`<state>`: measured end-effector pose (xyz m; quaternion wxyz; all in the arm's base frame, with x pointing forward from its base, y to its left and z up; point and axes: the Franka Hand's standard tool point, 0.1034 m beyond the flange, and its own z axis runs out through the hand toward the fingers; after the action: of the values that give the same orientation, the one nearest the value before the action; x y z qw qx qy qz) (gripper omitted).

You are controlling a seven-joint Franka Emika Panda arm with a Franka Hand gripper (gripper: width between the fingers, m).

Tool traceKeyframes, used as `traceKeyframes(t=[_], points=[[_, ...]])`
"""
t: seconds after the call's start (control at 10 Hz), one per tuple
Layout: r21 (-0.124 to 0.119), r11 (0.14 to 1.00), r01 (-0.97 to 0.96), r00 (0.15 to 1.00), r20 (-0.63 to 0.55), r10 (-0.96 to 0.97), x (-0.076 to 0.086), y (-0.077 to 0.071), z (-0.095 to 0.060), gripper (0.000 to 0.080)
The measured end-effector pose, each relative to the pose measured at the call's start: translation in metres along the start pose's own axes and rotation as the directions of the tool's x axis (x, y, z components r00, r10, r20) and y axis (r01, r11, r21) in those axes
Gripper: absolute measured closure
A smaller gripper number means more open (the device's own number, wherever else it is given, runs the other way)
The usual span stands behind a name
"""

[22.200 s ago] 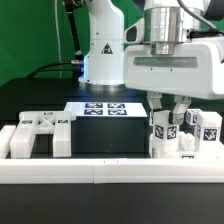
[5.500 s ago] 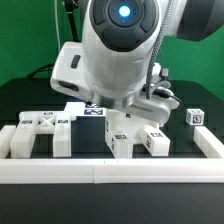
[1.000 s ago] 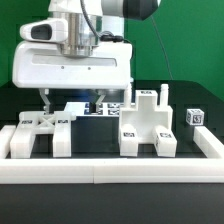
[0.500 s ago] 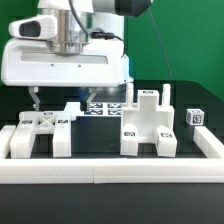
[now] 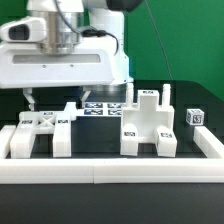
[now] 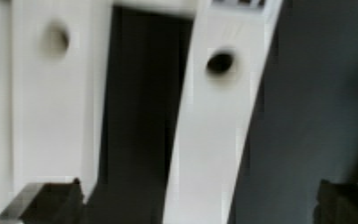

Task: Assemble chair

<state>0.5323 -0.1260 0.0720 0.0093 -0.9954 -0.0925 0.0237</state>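
The chair lies in parts on the black surface (image 5: 95, 145): a low leg frame (image 5: 40, 135) at the exterior view's left, a taller joined block (image 5: 148, 125) and a small cube (image 5: 195, 117) at its right. A white rail (image 5: 110, 172) pens them in. All are chunky matt white plastic with square tags. The tool (image 6: 202, 200) hangs over the frame's holed bars (image 6: 220, 110), jaws wide and empty, probably lining up a grasp.

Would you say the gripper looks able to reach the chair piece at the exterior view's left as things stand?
Probably yes: the gripper hangs open just above the left chair piece, with nothing visible between them, and the taller chair piece stands well apart on the exterior view's right.
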Motion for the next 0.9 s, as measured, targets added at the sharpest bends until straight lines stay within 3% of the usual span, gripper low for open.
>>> traceKeyframes(t=[0.3,0.9], points=[[0.025,1.000,-0.013,1.000,0.016,0.013,0.0033,-0.0046,0.0030,0.0150],[0.017,1.000,-0.008,1.000,0.011,0.007,0.0056,-0.0038,0.0075,0.0150]])
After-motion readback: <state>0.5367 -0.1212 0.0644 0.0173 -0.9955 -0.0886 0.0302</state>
